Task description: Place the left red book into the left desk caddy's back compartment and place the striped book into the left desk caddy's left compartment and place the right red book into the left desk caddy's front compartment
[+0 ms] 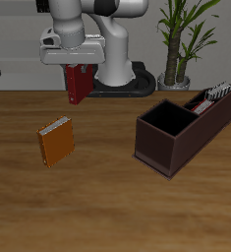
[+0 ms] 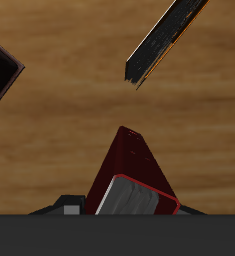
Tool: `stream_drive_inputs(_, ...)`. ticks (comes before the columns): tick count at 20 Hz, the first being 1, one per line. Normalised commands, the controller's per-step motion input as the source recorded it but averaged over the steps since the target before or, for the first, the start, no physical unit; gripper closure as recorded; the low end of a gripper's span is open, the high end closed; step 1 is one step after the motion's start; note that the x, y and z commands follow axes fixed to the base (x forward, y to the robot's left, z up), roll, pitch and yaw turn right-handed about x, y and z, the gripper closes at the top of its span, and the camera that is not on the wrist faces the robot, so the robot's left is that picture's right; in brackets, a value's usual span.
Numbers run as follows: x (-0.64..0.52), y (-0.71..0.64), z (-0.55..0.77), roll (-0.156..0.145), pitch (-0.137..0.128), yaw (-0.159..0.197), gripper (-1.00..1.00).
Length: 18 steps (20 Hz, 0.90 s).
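Observation:
My gripper (image 1: pixel 78 71) hangs well above the table at the back, shut on the right red book (image 1: pixel 79 87), a dark crimson book that points down from the fingers. The wrist view shows this book (image 2: pixel 136 178) close up, with its white page edge. The left desk caddy (image 1: pixel 164 146), a long dark maroon box, stands apart from the gripper, off to the side. The striped book (image 1: pixel 219 93) stands in the caddy's far end, its top sticking out. The caddy's large near section looks empty. The left red book is in the caddy's far end too, beside the striped book.
An orange-brown book (image 1: pixel 56 142) stands on the table nearer the front edge, below and in front of the gripper; the wrist view shows it (image 2: pixel 167 40) edge-on. A potted plant (image 1: pixel 179 44) stands behind the caddy, beside the robot's base (image 1: pixel 115 69).

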Motion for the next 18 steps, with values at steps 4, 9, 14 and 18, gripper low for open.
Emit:
stream_drive_inputs(4, -0.11, 0.6, 0.23, -0.01, -0.038, -0.031, 1.0)
stream_drive_inputs(9, -0.14, 0.59, 0.23, -0.004, -0.053, 0.019, 1.0)
stream_drive_inputs(14, -0.04, 0.64, 0.05, 0.028, -0.01, -0.044, 1.0)
stream_drive_inputs(18, 0.01, 0.46, 0.0, -0.012, -0.02, -0.034, 1.0)
